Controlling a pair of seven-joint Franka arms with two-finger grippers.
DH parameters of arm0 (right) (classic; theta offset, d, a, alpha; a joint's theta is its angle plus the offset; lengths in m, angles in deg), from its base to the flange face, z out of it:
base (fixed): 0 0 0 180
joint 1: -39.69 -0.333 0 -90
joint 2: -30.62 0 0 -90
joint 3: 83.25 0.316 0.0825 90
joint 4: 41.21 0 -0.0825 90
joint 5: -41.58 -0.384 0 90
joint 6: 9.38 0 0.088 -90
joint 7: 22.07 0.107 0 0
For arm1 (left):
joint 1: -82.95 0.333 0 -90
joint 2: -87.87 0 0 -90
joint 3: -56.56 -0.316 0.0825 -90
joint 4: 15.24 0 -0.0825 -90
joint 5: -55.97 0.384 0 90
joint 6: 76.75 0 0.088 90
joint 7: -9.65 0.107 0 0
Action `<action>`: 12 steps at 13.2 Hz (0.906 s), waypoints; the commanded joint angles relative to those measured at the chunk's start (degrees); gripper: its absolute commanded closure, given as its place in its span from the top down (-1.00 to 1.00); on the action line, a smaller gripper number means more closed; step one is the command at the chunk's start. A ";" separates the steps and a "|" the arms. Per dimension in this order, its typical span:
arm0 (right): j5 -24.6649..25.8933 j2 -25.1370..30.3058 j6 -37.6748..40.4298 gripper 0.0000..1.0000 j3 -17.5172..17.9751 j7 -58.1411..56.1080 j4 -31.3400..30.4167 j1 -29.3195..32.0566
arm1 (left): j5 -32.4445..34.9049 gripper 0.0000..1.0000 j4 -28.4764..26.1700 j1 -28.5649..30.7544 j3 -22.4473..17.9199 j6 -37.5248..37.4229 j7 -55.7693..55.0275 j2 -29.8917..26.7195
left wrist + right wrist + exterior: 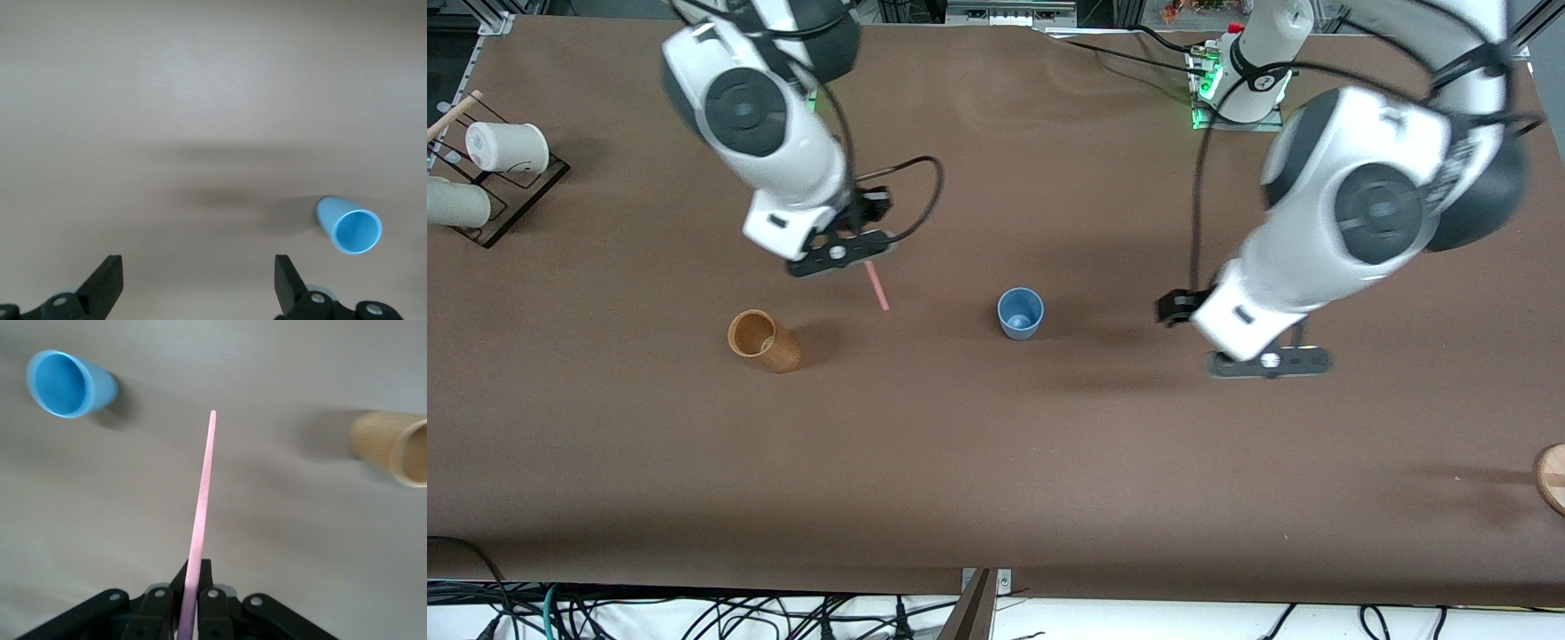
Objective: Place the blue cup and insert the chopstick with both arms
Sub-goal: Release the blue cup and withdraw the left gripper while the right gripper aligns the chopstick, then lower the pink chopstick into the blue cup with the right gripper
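Cup set down, pink stick ready to go in.

The small grey-blue tapered cup (1020, 312) stands upright on the brown table (996, 462), so the left end effector (1268, 363) hangs wide and empty high above the table. The right end effector (838, 252) pinches one thin pink chopstick (877, 286), tip down, near the cup. I count one blue cup, one orange-brown wooden-looking cup (763, 340), two white cups (507, 148), two arms.
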 commanded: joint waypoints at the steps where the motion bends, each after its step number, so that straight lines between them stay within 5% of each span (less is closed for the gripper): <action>1: -0.57 -9.58 0.04 -1.00 -0.15 11.04 11.57 -7.31 | -0.32 1.00 -8.25 7.06 0.68 -0.14 9.58 -9.25; 6: -4.51 -14.35 -7.35 -1.00 -0.23 22.77 13.44 -13.49 | -0.32 1.00 -12.66 10.60 -8.10 -4.60 19.43 -16.83; 12: -4.79 -17.34 -9.37 -1.00 -0.41 23.13 13.36 -14.46 | -0.32 1.00 -19.17 11.48 -7.41 -6.65 21.74 -22.02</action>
